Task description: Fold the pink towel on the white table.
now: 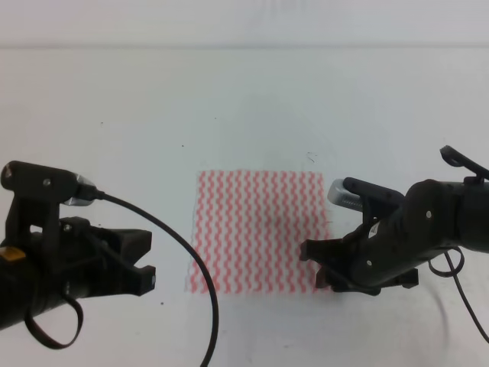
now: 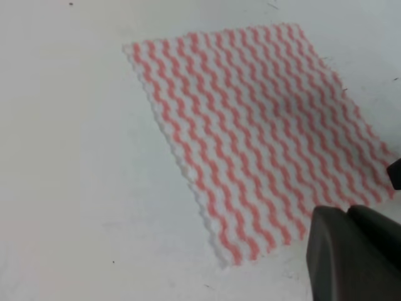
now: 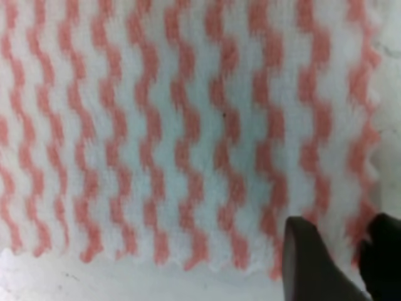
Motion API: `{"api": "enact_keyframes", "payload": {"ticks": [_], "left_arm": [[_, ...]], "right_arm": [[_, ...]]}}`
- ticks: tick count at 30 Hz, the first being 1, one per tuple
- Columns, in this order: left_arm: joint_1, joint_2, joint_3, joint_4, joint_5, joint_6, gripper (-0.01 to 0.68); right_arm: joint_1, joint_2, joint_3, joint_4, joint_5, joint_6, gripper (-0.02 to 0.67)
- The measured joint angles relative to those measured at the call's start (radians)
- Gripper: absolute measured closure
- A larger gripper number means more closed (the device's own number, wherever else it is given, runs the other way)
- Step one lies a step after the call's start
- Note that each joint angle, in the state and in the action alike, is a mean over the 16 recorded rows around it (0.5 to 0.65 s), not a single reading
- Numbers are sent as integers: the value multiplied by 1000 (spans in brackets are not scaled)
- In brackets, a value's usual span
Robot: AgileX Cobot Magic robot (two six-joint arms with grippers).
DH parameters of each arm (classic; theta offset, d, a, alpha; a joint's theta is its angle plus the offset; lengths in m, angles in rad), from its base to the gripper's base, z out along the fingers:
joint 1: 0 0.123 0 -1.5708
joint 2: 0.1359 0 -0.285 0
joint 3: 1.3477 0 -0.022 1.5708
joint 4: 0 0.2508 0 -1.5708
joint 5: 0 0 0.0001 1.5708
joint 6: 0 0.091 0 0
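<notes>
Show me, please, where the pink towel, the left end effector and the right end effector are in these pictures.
pink towel [image 1: 256,229], exterior high view, middle of the flat striped cloth.
left end effector [image 1: 144,266], exterior high view, between its two fingertips.
right end effector [image 1: 315,264], exterior high view, between its fingertips at the towel's near right corner.

The towel [image 1: 258,229] lay flat on the table [image 1: 114,115]. The left gripper [image 1: 145,267] sat left of it. The right gripper [image 1: 317,264] was over its near right corner.
</notes>
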Motion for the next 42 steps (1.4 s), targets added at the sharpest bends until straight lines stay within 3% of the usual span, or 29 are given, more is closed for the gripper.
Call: {"api": "enact_keyframes", "payload": {"ticks": [19, 26, 33, 42], "left_arm": [[0, -2, 0, -1, 4, 6, 677], [0, -1, 0, -1, 18, 68, 678], [0, 0, 0, -23, 35, 238, 677], [0, 33, -1, -174, 66, 643, 678]], "right_arm": [[0, 18, 1, -5, 20, -14, 640], [-1, -21, 2, -5, 6, -19, 663], [0, -82, 4, -4, -40, -21, 665], [0, -117, 3, 7, -140, -21, 666]]}}
